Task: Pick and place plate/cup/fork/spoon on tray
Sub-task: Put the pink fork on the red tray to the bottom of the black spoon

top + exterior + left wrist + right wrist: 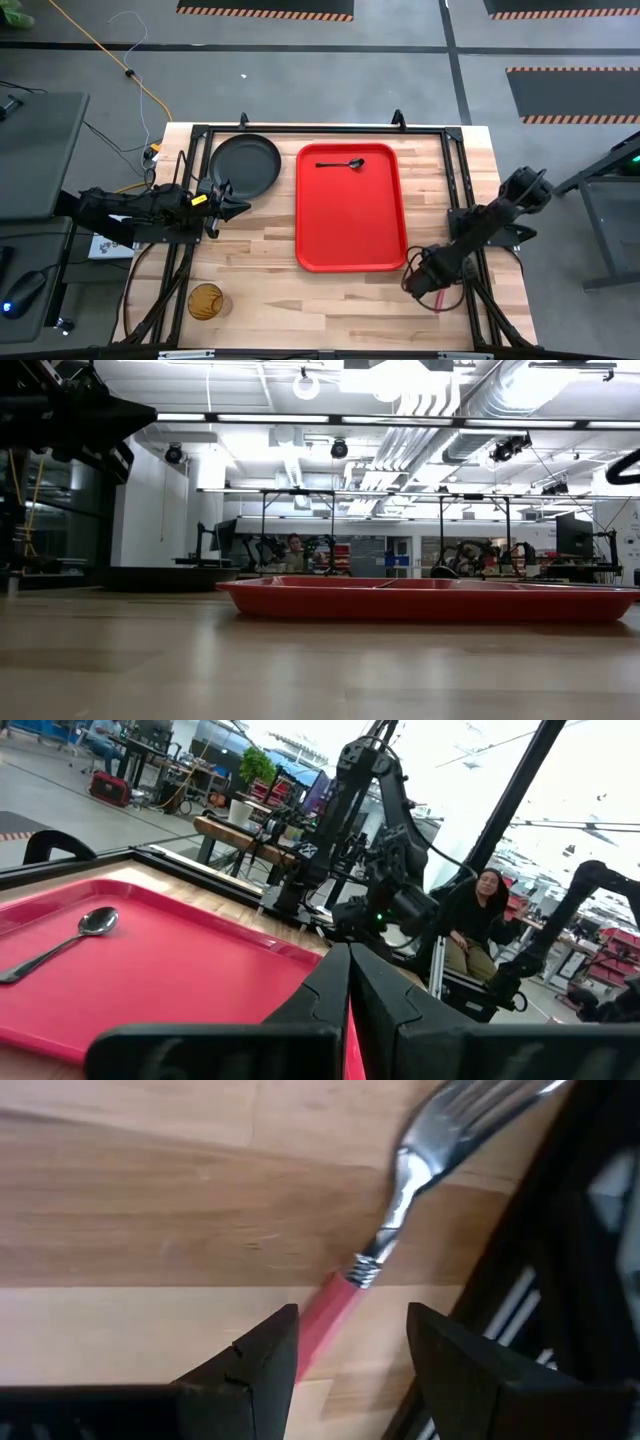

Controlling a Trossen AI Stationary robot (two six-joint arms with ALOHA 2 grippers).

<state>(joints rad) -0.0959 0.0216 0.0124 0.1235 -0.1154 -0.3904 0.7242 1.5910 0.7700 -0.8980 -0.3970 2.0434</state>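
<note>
Straddling fork: right claw

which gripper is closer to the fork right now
Right. The right gripper hangs open directly over the fork, its red handle between the fingers. The left gripper is across the tray, beside the plate.

The left gripper fills the lower edge of the left wrist view, its two dark fingers pressed together with nothing between them. Past them lies the tray, its red floor bare but for the spoon (bowl up, handle running toward the tray's near rim). Beyond the tray's far rim runs wooden table, then the other arm. A person sits behind it.
</note>
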